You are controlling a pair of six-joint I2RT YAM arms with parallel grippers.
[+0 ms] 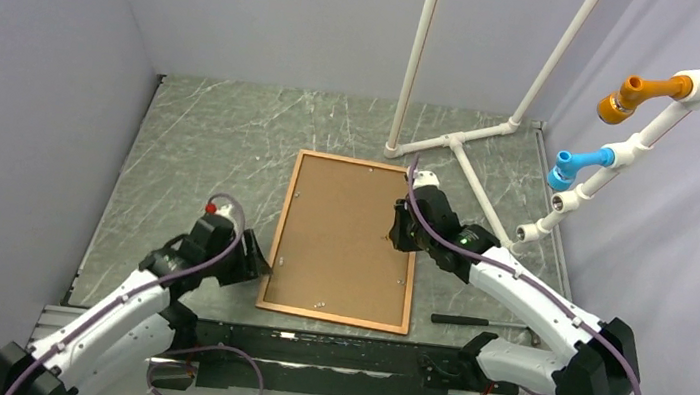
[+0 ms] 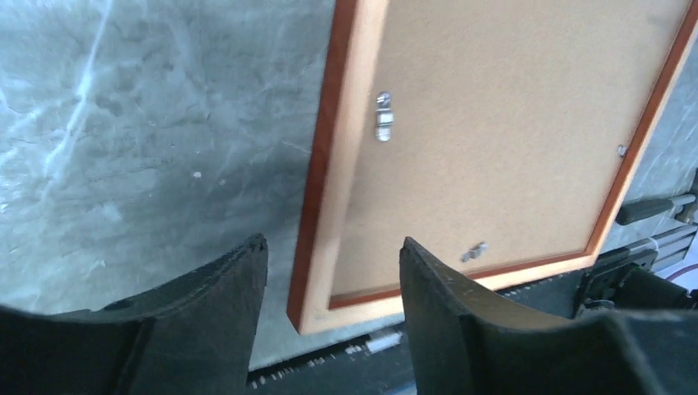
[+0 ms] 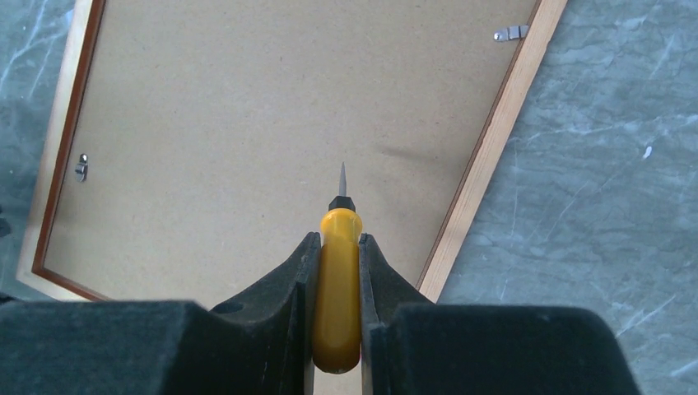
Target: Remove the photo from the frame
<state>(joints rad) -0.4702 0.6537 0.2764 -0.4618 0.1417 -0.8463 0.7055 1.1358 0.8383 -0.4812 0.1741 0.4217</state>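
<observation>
The frame point(image 1: 331, 317) lies face down on the grey marbled table, thin reddish-brown border up. The photo's brown board back point(image 1: 345, 242) fills it; the printed side is hidden. Small metal clips point(image 2: 383, 118) sit along the edges. My left gripper point(image 1: 258, 259) is open and empty, its jaws on either side of the frame's near left corner point(image 2: 323, 164), a little above it point(image 2: 333, 241). My right gripper point(image 1: 395, 228) is shut on a yellow-handled screwdriver point(image 3: 337, 280), its thin tip pointing over the board point(image 3: 247, 123) near the frame's right edge point(image 3: 486, 164).
A black-handled tool point(image 1: 477, 322) lies on the table right of the frame's near corner. A white pipe stand point(image 1: 453, 145) rises at the back right, with orange point(image 1: 630, 96) and blue point(image 1: 571, 169) fittings. A black rail point(image 1: 326, 356) runs along the near edge.
</observation>
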